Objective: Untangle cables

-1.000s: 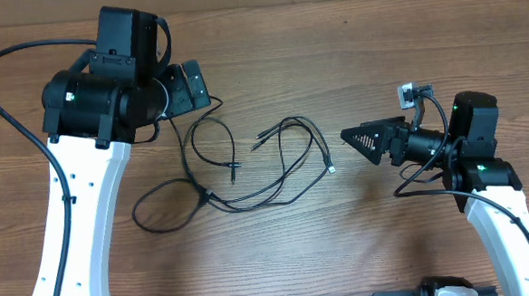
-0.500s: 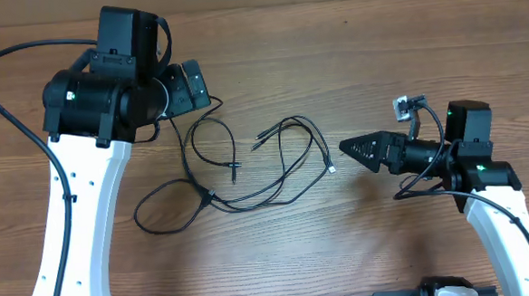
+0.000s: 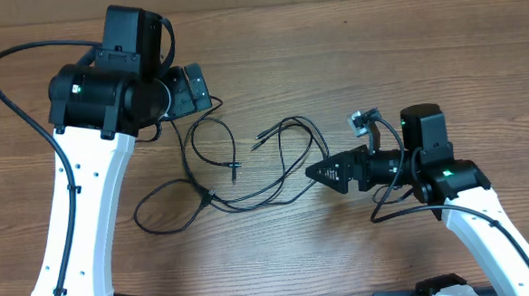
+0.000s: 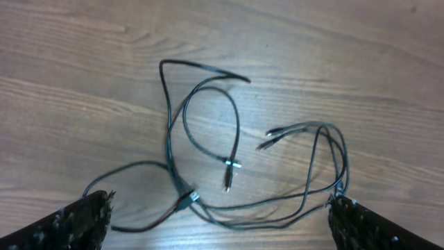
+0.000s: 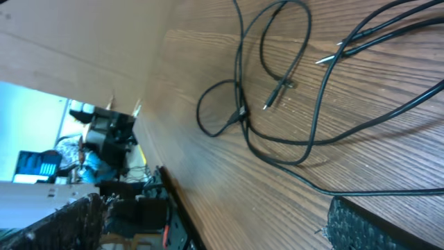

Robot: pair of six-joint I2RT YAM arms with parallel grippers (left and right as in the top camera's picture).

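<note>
Right gripper [image 3: 313, 172] is spread open and empty; its tips point left along the wooden table [image 3: 395, 50], at the right-hand end of the cables [image 3: 203, 196]; contact cannot be told. Left gripper [image 3: 191, 86] is likewise open, holding nothing, hanging over the far-left part of the tangle. Cables lie loose on the table between the two arms, long axis left to right. One plug end [image 3: 235, 174] points toward the near edge; a pair of ends [image 3: 258, 141] points left.
</note>
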